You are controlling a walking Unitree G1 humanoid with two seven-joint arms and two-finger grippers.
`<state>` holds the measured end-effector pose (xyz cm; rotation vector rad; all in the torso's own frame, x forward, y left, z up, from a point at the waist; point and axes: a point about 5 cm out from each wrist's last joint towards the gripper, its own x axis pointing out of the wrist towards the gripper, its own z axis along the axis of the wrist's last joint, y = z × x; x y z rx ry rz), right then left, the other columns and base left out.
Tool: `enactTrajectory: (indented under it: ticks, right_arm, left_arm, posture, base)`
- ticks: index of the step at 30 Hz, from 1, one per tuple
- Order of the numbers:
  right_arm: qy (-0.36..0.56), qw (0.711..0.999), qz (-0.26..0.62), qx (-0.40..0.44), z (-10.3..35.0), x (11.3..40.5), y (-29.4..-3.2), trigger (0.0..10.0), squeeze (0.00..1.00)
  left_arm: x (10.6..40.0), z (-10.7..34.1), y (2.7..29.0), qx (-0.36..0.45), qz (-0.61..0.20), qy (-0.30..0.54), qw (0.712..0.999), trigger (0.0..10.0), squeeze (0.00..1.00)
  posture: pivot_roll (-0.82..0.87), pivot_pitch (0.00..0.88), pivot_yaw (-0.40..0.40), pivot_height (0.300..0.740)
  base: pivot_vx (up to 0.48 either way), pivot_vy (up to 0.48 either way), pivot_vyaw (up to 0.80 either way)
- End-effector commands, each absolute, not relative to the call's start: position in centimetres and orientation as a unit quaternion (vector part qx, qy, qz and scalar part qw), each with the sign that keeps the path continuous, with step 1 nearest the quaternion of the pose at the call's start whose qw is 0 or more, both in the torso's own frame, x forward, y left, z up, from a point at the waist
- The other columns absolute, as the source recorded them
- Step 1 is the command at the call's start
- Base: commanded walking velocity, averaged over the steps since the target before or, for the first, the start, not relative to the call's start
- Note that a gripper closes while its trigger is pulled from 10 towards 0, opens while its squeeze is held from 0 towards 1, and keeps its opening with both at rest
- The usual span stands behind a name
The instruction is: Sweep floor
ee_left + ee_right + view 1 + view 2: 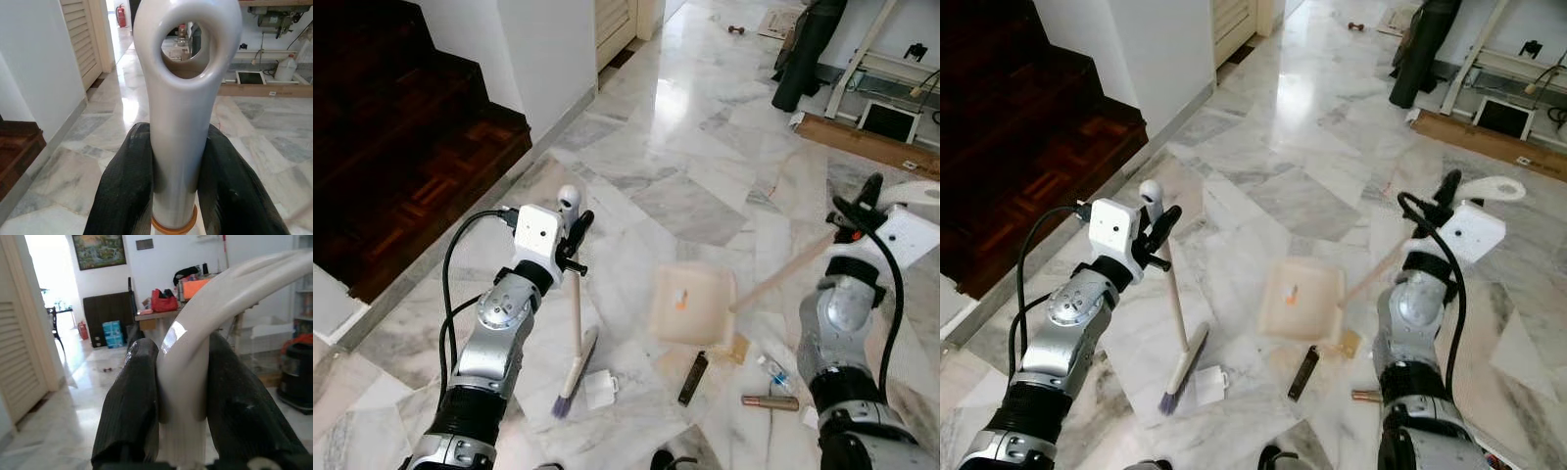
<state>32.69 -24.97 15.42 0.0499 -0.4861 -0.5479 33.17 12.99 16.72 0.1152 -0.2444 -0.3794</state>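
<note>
Left gripper is clenched on the white handle of the broom, fingers pressing it from both sides just below the hanging loop. Broom head rests on the marble floor, bristles touching a small white scrap. Right gripper is clenched on the curved grip of the dustpan, whose pan hangs tilted above the floor, well apart from the broom head.

Debris lies between and beside the two tools: a dark flat bar, a brown tube and a small clear bottle.

Likely faults:
- The gap between broom and pan is wide; a hard stroke would probably scatter the light scrap past the pan.
- If the pan lip stays raised, debris may slide underneath it.
- The round tube may roll away when struck.
- The broom is gripped near its top, so the handle may twist under side load.
</note>
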Motion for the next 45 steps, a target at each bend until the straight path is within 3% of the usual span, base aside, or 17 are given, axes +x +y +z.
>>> enactTrajectory:
  ticks: [1, 9, 27, 40, 45]
  right_arm:
    - [-0.28, 0.921, -0.271, 0.01, 17.0, 32.1, -25.4, 10.0, 0.0]
    - [-0.272, 0.92, -0.282, -0.012, 16.6, 31.0, -26.3, 10.0, 0.0]
    - [-0.228, 0.939, -0.256, -0.002, 14.9, 31.1, -24.6, 10.0, 0.0]
    - [-0.217, 0.949, -0.228, 0.01, 15.1, 31.8, -23.7, 10.0, 0.0]
    - [-0.216, 0.95, -0.225, 0.012, 15.1, 31.9, -23.7, 10.0, 0.0]
  left_arm:
    - [33.4, 17.9, 13.0, 0.059, -0.19, -0.15, 0.969, 10.0, 0.0]
    - [33.8, 17.9, 12.7, 0.06, -0.193, -0.153, 0.967, 10.0, 0.0]
    - [34.0, 17.3, 13.4, 0.063, -0.185, -0.146, 0.97, 10.0, 0.0]
    - [33.9, 17.2, 13.3, 0.056, -0.179, -0.147, 0.971, 10.0, 0.0]
    - [33.9, 17.2, 13.4, 0.056, -0.177, -0.147, 0.971, 10.0, 0.0]
  posture:
    - [0.15, 0.116, 0.01, 0.74]
    - [0.14, 0.099, 0.019, 0.74]
    - [0.15, 0.079, 0.006, 0.74]
    - [0.15, 0.095, -0.006, 0.74]
    - [0.15, 0.096, -0.006, 0.74]
  base:
    - [0.0, 0.0, 0.0]
    - [0.0, 0.0, 0.0]
    - [0.0, 0.0, 0.0]
    - [0.0, 0.473, 0.0]
    - [0.0, 0.452, -0.8]
